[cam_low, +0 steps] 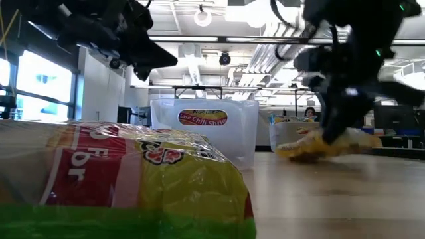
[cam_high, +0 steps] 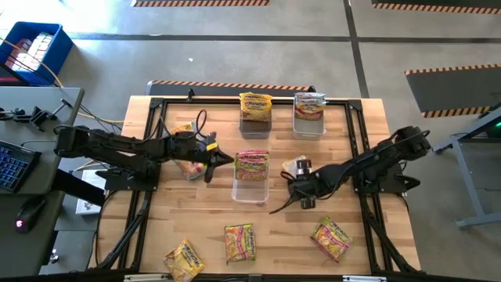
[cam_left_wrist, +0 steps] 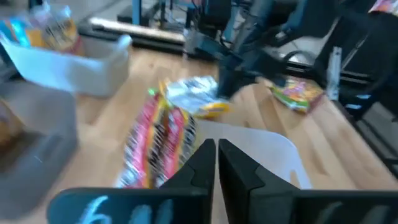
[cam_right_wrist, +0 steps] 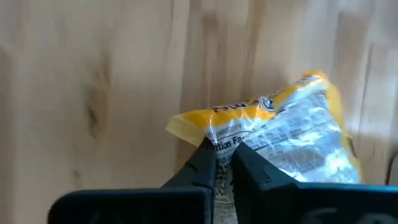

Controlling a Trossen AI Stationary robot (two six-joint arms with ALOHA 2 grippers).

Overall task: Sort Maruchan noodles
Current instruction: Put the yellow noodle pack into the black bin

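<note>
On the wooden counter (cam_high: 156, 235), ramen packets lay scattered among clear plastic bins. The right gripper (cam_high: 295, 174) was down at the counter's middle, just to the right of the central bin, and its jaws were pressed together on the edge of a silvery-white packet with yellow trim (cam_right_wrist: 292, 134). In the right wrist view the two dark fingers (cam_right_wrist: 205, 163) met over the packet's crinkled corner, with bare wood all around it. The low view showed the same packet (cam_low: 325, 144) lying on the counter under that arm.

The left gripper (cam_high: 221, 163) hung to the left of the central bin, above the counter, its jaws shut with nothing between them. In the left wrist view its fingers (cam_left_wrist: 202, 165) stood closed together, and beyond them lay a red-and-yellow packet (cam_left_wrist: 158, 146) in the central bin (cam_high: 250, 188).

At the far edge of the counter stood two more bins: the left one (cam_high: 256, 121) held a yellow packet (cam_high: 256, 104), and the right one (cam_high: 309, 121) held a silvery packet (cam_high: 310, 104). A further packet (cam_high: 192, 168) lay beneath the left arm, partly hidden.

Three yellow packets lay loose along the near edge, well apart from each other: one at the near left (cam_high: 185, 260), one at the near middle (cam_high: 240, 242), and one at the near right (cam_high: 332, 238). The closest of them filled the low view's foreground (cam_low: 126, 179), blurred, with red, yellow and green print.
</note>
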